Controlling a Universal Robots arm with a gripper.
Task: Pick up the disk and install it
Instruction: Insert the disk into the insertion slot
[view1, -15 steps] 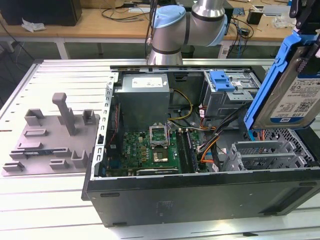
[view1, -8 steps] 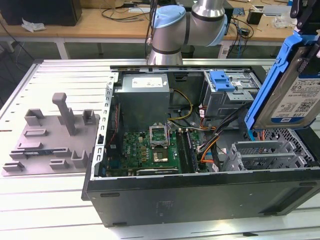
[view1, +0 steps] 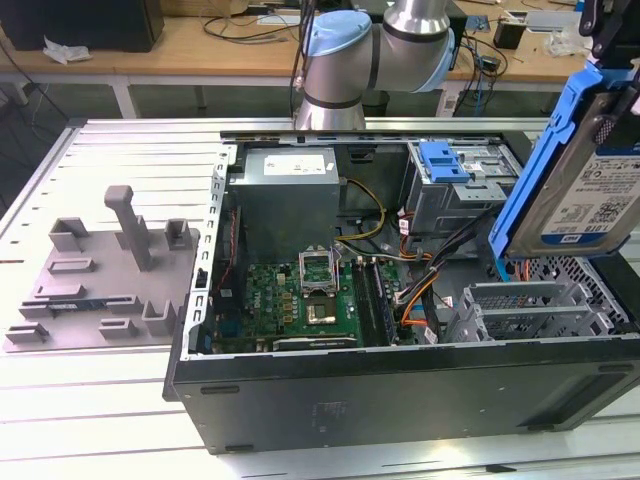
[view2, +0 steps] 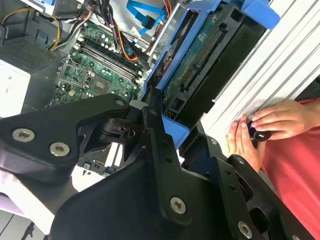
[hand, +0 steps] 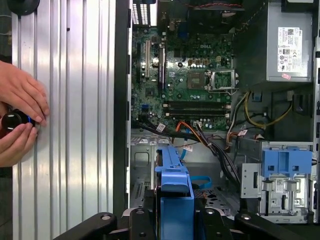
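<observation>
Between the black jaws of the gripper (view2: 172, 131) we see the disk (view2: 200, 60), caught by the bright blue frame at one end. The jaws are closed tight on it. In the exterior view the disk (view1: 585, 195) hangs tilted in the air with its label facing out, above the end of the open computer case (view1: 400, 400) at the exterior view's right. It touches nothing but the gripper (view1: 605, 110).

Beneath it, inside the case, we make out a bundle of orange and black cables (hand: 200, 135) and the green motherboard (view1: 300, 300). We also see the metal drive cage (view1: 450, 195) with a blue latch piece (view1: 443, 160) on top, apart from the disk. A grey power supply (view1: 285, 185) sits at the far wall.

The case lies on its side on a slatted metal table (view1: 100, 400). A grey plastic fixture (view1: 110, 270) rests on the table right beside the case, at the exterior view's left. At the table's edge, a person's hands (hand: 22, 95) close around a small black knob (hand: 12, 120).
</observation>
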